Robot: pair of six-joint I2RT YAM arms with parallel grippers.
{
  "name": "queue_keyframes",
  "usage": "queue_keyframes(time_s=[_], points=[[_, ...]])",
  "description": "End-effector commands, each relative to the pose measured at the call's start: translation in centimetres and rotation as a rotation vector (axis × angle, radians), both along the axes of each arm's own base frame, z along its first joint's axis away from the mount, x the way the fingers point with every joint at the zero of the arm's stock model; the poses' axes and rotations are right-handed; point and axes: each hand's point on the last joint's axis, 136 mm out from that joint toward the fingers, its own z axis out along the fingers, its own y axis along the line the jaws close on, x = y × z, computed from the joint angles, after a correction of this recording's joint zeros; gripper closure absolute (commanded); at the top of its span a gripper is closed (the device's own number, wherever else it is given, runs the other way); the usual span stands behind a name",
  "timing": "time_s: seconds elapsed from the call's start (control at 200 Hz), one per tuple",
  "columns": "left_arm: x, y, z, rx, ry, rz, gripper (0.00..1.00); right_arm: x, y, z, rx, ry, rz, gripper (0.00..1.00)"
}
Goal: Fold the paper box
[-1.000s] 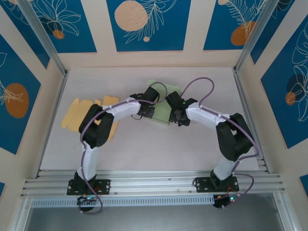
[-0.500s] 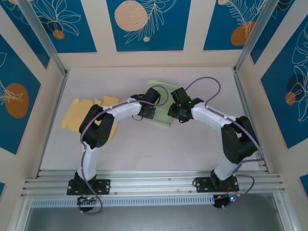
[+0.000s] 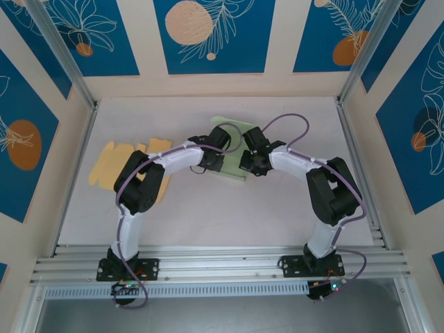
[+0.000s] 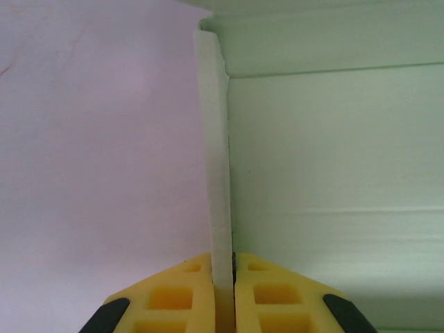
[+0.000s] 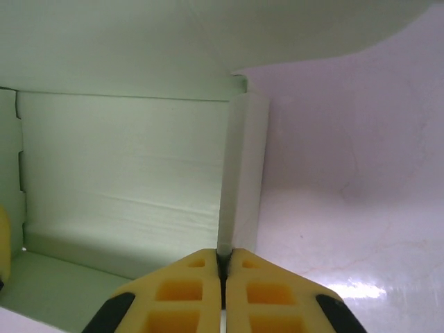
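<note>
One pale green paper box (image 3: 233, 125) lies near the middle of the desk (image 3: 291, 208), slightly toward the far side, partly covered by the two wrists that meet over it. One flat yellow cardboard sheet (image 3: 109, 164) lies well to the left of the box, its right part hidden under the left arm.

Two arms reach in from the near edge, one claw each. From above, the left claw (image 3: 214, 159) sits at the box's left side and the right claw (image 3: 251, 164) at its right side, close together with the box between them.

The left wrist camera shows the left claw (image 4: 223, 268) with its two yellow fingers (image 4: 173, 298) pressed together on one thin upright wall (image 4: 214, 139) of the box. The green floor of the box spreads to the right of that wall and bare desk to the left.

The right wrist camera shows the right claw (image 5: 223, 257) likewise clamped on one upright side wall (image 5: 243, 159). The box interior (image 5: 118, 159) lies to its left and bare desk to its right. A curved green flap (image 5: 312, 28) hangs across the top.
</note>
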Motion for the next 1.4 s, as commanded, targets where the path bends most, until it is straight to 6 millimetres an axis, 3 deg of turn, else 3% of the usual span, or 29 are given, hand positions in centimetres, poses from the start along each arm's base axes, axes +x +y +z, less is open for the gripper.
queue_keyframes(time_s=[0.0, 0.1, 0.36, 0.665, 0.805, 1.0, 1.395], points=[[-1.0, -1.9, -0.1, -0.056, 0.044, -0.037, 0.89, 0.5, 2.7, -0.3, 0.042, 0.012, 0.065, 0.93], [-1.0, -2.4, 0.0, -0.076, 0.046, -0.038, 0.87, 0.6, 3.3, -0.9, 0.012, 0.032, 0.077, 0.93], [-0.9, -1.1, 1.9, -0.101, 0.016, 0.017, 0.49, -0.5, 0.7, -1.6, -0.125, 0.076, 0.037, 0.93], [-0.7, -0.9, 6.6, -0.288, -0.014, 0.037, 0.35, -0.7, -0.2, -0.7, -0.172, 0.063, 0.05, 0.93], [0.1, 1.0, 6.2, -0.249, -0.026, 0.081, 0.36, -0.9, -0.4, -0.5, -0.197, 0.067, 0.064, 0.93], [0.8, 2.9, 5.1, -0.167, -0.04, 0.09, 0.5, -1.2, -0.5, -0.4, -0.214, 0.074, 0.076, 0.93], [0.9, 1.8, 2.7, -0.164, -0.008, 0.043, 0.65, -1.3, -0.2, -0.4, -0.219, 0.079, 0.09, 0.93]])
